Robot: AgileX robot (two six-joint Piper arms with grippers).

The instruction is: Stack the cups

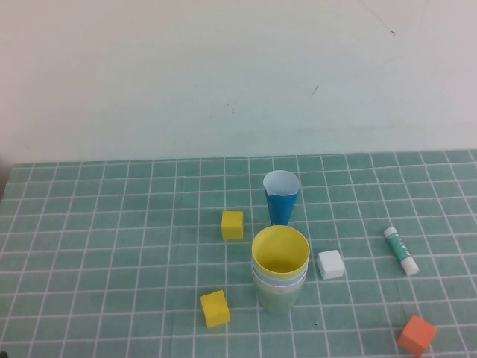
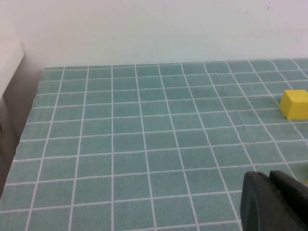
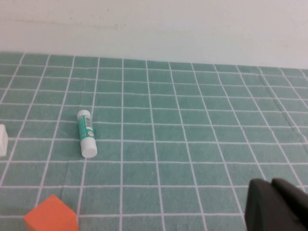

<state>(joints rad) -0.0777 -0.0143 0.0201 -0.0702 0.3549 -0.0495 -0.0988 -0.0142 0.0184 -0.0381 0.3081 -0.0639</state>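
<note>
Cups (image 1: 279, 272) nested in one stack; stacking looks finished, nothing left to lift.
My left pincer (image 2: 272, 202) and right pincer (image 3: 274, 204) are both pressed together, empty, high over the mat and absent from the high view. The stack, yellow on top, stands just in front of the dark blue cone cup (image 1: 282, 198), white block (image 1: 331, 265) beside it. Next: likely stay parked.

Pale wall (image 1: 223, 74); (gridded) green mat (image 1: 112, 246)
</note>
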